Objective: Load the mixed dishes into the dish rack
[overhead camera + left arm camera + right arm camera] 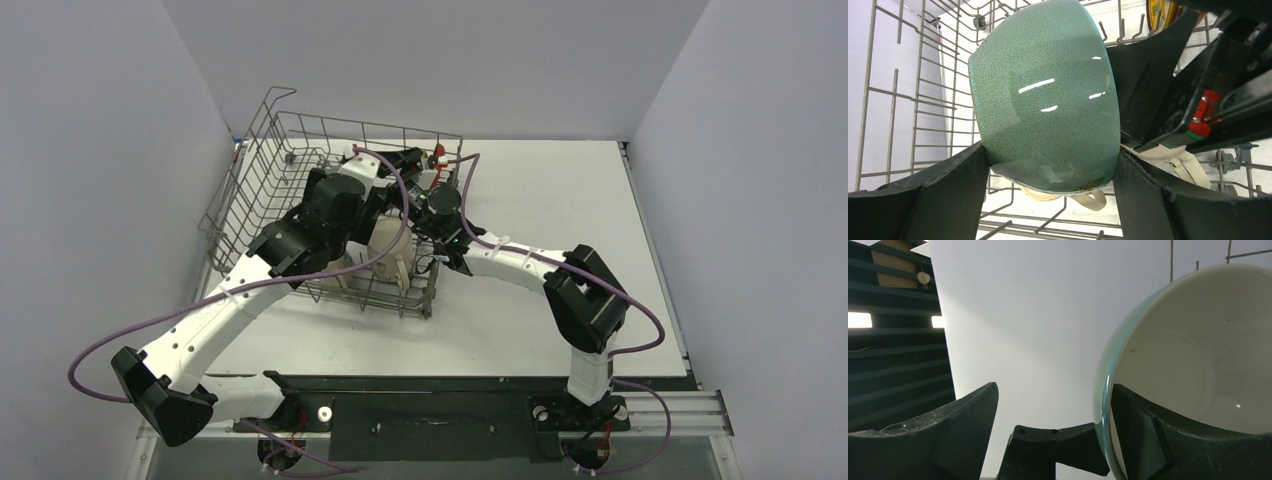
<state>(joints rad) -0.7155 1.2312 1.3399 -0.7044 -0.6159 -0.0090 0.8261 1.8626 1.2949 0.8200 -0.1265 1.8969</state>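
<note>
Clamps the bowl (1045,100) in the left end effector (1050,152) above the dish rack (260,180), close by the cream mug (1092,201); has the right end effector (1054,390) spread wide, one finger (1143,440) within the rim. Risks a slip on glossy glaze, or a knock against the mug.

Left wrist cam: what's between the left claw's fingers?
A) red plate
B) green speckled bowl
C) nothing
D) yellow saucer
B: the green speckled bowl sits between the fingers of the left claw, touching both of them, above the wires of the dish rack.
</note>
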